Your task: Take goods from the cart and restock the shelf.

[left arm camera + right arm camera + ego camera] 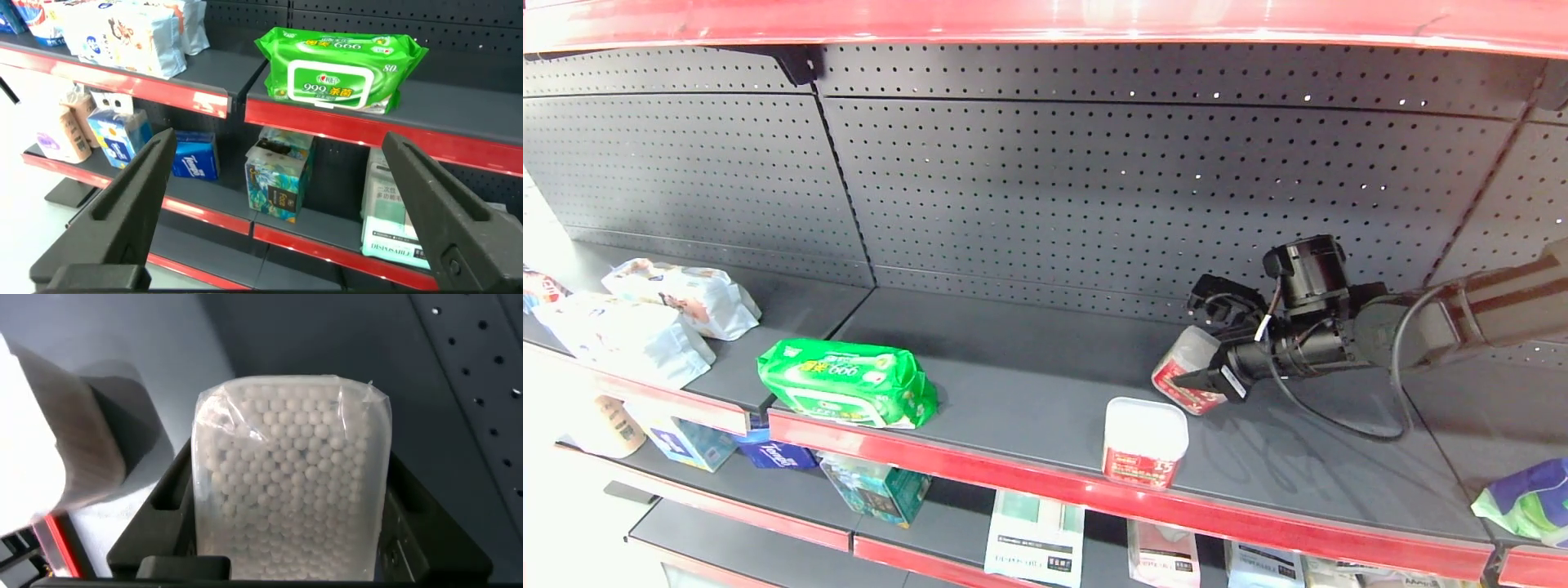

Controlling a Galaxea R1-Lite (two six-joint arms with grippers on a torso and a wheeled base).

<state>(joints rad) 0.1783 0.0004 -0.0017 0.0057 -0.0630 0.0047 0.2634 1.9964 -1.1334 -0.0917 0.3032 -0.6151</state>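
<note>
My right gripper is shut on a tub of cotton swabs with a red label, held tilted just above the grey shelf board near the back. In the right wrist view the tub fills the space between the black fingers, its white swab tips showing. A second, matching tub stands upright at the shelf's red front edge, a little left of the held one. A green wipes pack lies further left. My left gripper is open, in front of the shelf below the green pack.
White soft packs lie on the neighbouring shelf board at the left, and a blue-green pack sits at the far right. The pegboard wall closes the back. Lower shelves hold boxes. Bare board lies between the green pack and the tubs.
</note>
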